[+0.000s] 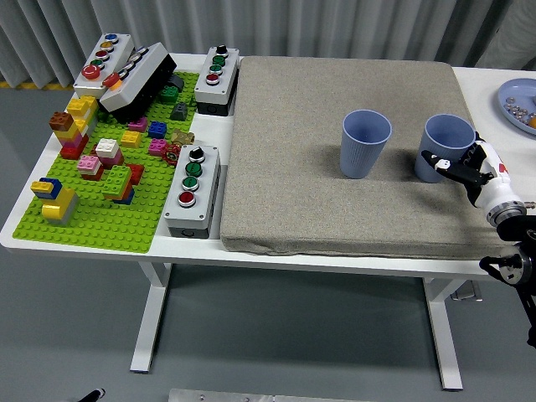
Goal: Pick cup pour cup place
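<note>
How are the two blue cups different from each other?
The left cup stands alone near the middle of the grey mat; the right cup stands near the mat's right edge. The right hand has its fingers at the right cup's side, while nothing is near the left cup. Both are upright, ribbed and the same blue.

One high head view looks forward and down over the white table (25, 219)

Robotics lab: push-button boxes (192, 190), test table (109, 251).
</note>
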Robot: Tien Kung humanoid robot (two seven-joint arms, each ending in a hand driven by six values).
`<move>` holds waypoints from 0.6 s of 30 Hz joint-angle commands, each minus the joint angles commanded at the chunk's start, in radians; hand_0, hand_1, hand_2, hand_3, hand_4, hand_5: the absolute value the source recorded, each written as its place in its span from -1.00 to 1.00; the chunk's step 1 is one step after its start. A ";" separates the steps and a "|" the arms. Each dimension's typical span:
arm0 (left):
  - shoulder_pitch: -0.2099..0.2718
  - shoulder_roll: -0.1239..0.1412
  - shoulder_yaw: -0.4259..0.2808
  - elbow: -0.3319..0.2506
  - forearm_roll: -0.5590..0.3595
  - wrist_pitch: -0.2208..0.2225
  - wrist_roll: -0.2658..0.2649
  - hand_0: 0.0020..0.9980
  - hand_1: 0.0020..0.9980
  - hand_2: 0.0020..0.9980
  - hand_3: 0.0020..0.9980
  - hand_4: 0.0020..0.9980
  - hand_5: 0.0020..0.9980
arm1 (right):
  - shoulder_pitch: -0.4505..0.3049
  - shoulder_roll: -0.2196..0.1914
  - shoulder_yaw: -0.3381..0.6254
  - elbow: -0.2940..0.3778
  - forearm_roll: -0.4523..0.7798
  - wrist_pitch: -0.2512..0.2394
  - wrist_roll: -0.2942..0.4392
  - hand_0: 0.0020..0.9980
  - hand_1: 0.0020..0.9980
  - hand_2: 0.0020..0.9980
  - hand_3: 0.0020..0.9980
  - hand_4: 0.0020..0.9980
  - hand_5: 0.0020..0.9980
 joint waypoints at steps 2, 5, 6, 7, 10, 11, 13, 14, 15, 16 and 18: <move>-0.001 0.000 0.000 0.000 0.000 0.000 0.000 0.63 0.55 0.63 0.49 0.08 1.00 | -0.001 0.000 0.003 0.002 0.005 -0.003 0.001 0.73 0.53 0.38 0.60 0.68 -0.56; 0.000 0.000 0.000 0.000 0.001 0.000 0.000 0.63 0.55 0.63 0.49 0.08 1.00 | -0.003 0.000 0.007 0.004 0.017 -0.012 0.005 0.73 0.53 0.38 0.60 0.68 -0.56; 0.000 0.000 0.000 0.000 0.001 0.000 0.000 0.63 0.55 0.63 0.49 0.08 1.00 | -0.004 0.000 0.008 0.005 0.018 -0.013 0.004 0.73 0.53 0.38 0.60 0.68 -0.56; 0.000 0.000 0.000 0.000 0.001 -0.001 0.000 0.63 0.55 0.63 0.49 0.08 1.00 | -0.005 0.001 0.008 0.005 0.018 -0.013 0.003 0.60 0.34 0.13 0.36 0.59 -0.67; 0.001 0.000 -0.001 0.000 0.001 -0.001 0.001 0.63 0.55 0.63 0.49 0.08 1.00 | -0.008 0.003 0.008 0.004 0.024 -0.011 0.002 0.60 0.34 0.13 0.36 0.59 -0.67; 0.001 0.000 -0.001 0.000 0.002 -0.001 0.001 0.63 0.55 0.63 0.49 0.08 1.00 | -0.009 0.003 0.008 0.004 0.025 -0.011 0.002 0.60 0.34 0.13 0.36 0.59 -0.67; 0.000 0.000 0.000 0.000 0.001 -0.001 0.001 0.63 0.55 0.63 0.49 0.08 1.00 | -0.009 0.003 0.009 0.004 0.026 -0.006 -0.001 0.52 0.27 0.07 0.29 0.55 -0.75; 0.000 0.001 0.000 0.000 0.001 -0.001 0.001 0.63 0.55 0.63 0.49 0.08 1.00 | -0.009 0.003 0.010 0.005 0.026 -0.005 -0.001 0.52 0.27 0.07 0.29 0.55 -0.75; 0.000 0.001 0.000 0.000 0.002 -0.002 0.001 0.63 0.55 0.63 0.49 0.08 1.00 | -0.009 0.003 0.010 0.005 0.025 -0.005 -0.001 0.52 0.27 0.07 0.29 0.55 -0.75; -0.001 0.001 0.000 0.000 0.002 -0.002 0.001 0.63 0.55 0.63 0.49 0.08 1.00 | -0.009 0.003 0.011 0.006 0.025 -0.004 -0.001 0.52 0.27 0.07 0.29 0.55 -0.75; -0.001 0.001 0.001 0.000 0.002 -0.002 0.001 0.63 0.55 0.63 0.49 0.08 1.00 | -0.009 0.003 0.011 0.006 0.025 -0.006 -0.001 0.52 0.27 0.07 0.29 0.55 -0.75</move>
